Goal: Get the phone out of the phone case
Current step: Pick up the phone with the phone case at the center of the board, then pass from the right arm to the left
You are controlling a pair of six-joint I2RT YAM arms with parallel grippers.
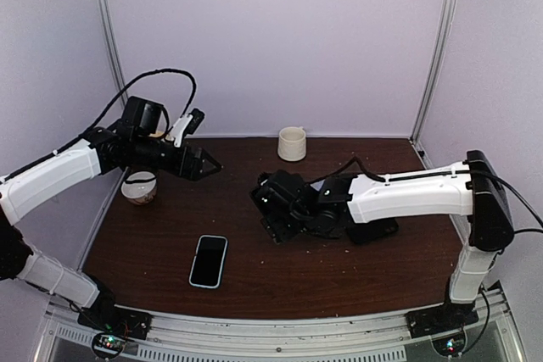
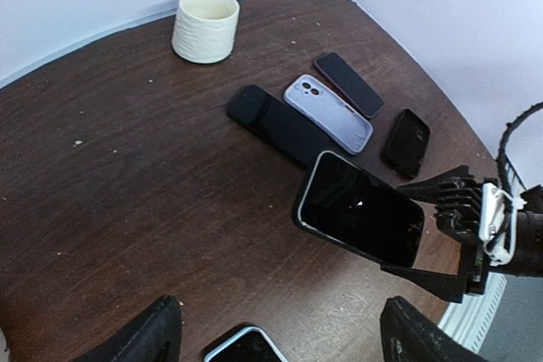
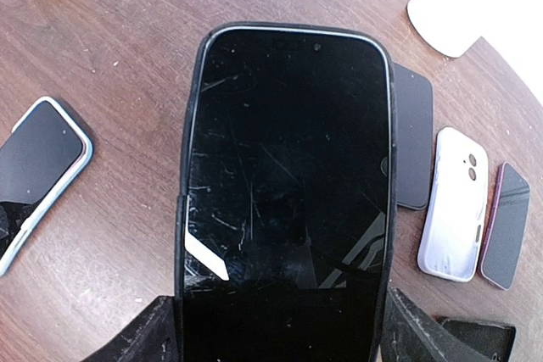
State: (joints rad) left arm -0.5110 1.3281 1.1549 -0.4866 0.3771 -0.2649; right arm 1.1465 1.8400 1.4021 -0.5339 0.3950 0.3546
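Phone [image 3: 284, 192] clamped in jaws, right arm [image 1: 407, 192] outstretched leftward.

The table [image 2: 127, 167] is dark brown wood with a visible grain, matt and flecked with pale specks. The phone [image 3: 288, 184] has a glossy black glass face crossed by fine scratches, and the phone case [image 3: 180, 277] round its edge is black, dull and smooth like soft plastic. The cup [image 2: 205, 27] near the far edge looks like cream ceramic with a rough ribbed wall, the lilac case [image 2: 328, 113] is smooth matt plastic, and the blue-rimmed phone [image 1: 209, 260] by the near edge has a shiny screen
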